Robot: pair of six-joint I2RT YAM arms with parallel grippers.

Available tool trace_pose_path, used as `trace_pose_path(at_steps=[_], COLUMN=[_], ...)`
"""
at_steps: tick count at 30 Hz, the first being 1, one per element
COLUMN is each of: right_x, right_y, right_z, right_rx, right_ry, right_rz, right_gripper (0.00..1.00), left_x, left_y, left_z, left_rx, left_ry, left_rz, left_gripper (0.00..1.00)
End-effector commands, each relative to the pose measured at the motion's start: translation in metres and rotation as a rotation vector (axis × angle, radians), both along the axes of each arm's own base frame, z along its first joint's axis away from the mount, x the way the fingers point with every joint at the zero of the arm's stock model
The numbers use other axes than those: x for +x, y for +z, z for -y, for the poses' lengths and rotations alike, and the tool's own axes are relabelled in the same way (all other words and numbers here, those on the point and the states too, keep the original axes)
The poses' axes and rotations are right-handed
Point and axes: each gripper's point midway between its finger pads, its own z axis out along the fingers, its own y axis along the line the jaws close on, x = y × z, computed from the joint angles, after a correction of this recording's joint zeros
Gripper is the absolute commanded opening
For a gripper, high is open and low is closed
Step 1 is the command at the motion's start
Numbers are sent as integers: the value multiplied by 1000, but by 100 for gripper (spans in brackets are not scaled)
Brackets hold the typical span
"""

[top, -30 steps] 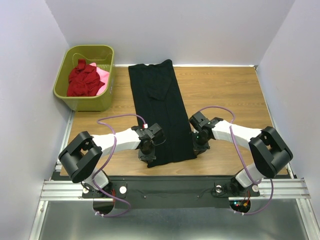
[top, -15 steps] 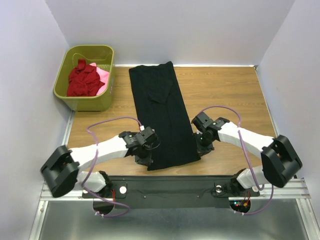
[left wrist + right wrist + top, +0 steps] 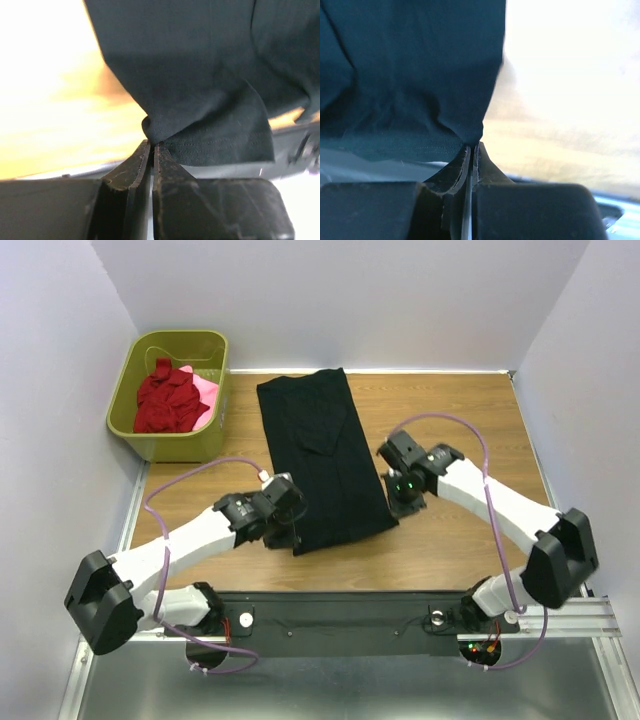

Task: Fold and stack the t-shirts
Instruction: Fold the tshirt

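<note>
My left gripper (image 3: 152,145) and right gripper (image 3: 472,145) are both clamped on the black t-shirt's (image 3: 320,450) near hem, at its seven and five o'clock corners.

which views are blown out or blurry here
Left wrist: table blown out to white-yellow and blurred, black shirt reasonably sharp. Right wrist: same washed-out table on the right, shirt dark with little detail. Top external: evenly lit, sharp, no glare.

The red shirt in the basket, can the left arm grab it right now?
Probably not yet. The left pincer is shut on a corner of the black shirt, so it is busy. Nothing else blocks the red shirt in the open basket.
</note>
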Motion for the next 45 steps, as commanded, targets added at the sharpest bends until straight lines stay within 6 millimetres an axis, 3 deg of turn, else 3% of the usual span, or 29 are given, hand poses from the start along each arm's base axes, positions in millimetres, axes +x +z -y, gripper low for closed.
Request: trace_pose_path(at_steps=[1, 2, 3, 5, 6, 10, 15, 17, 21, 22, 26, 31, 38, 45], right_x=[56, 68, 86, 109, 126, 166, 203, 214, 237, 241, 253, 258, 265, 275], right_y=[27, 27, 40, 41, 55, 62, 61, 50, 47, 38, 31, 27, 22, 10], right_z=[9, 6, -2, -3, -10, -24, -36, -39, -48, -48, -48, -39, -30, -37], right_rx=[-102, -117, -95, -97, -72, -61, -44, -56, -51, -60, -62, -83, -91, -73], right_ry=[-5, 10, 8, 4, -1, 28, 33, 37, 37, 40, 30, 8, -14, -12], right_rz=[158, 163, 208, 222, 267, 334, 404, 398, 429, 416, 420, 424, 435, 442], right_gripper=[1, 1, 1, 1, 1, 1, 1, 1, 1, 1, 1, 1, 1, 1], left_x=[53, 62, 72, 94, 104, 144, 182, 191, 210, 215, 228, 243, 252, 257], left_y=[21, 22, 25, 27, 30, 37, 36, 34, 26, 26, 15, 15, 10, -5], left_z=[-16, -18, -19, -27, -27, -41, -60, -64, -76, -80, -82, -80, -84, -88], left_rx=[40, 48, 43, 64, 58, 95, 132, 141, 172, 176, 207, 214, 240, 251], left_ry=[75, 85, 91, 111, 117, 147, 199, 208, 220, 228, 214, 204, 211, 226], left_rz=[144, 158, 183, 214, 237, 295, 349, 355, 373, 377, 372, 393, 393, 364], left_gripper=[0, 0, 0, 0, 0, 0, 0, 0, 0, 0, 0, 0, 0, 0])
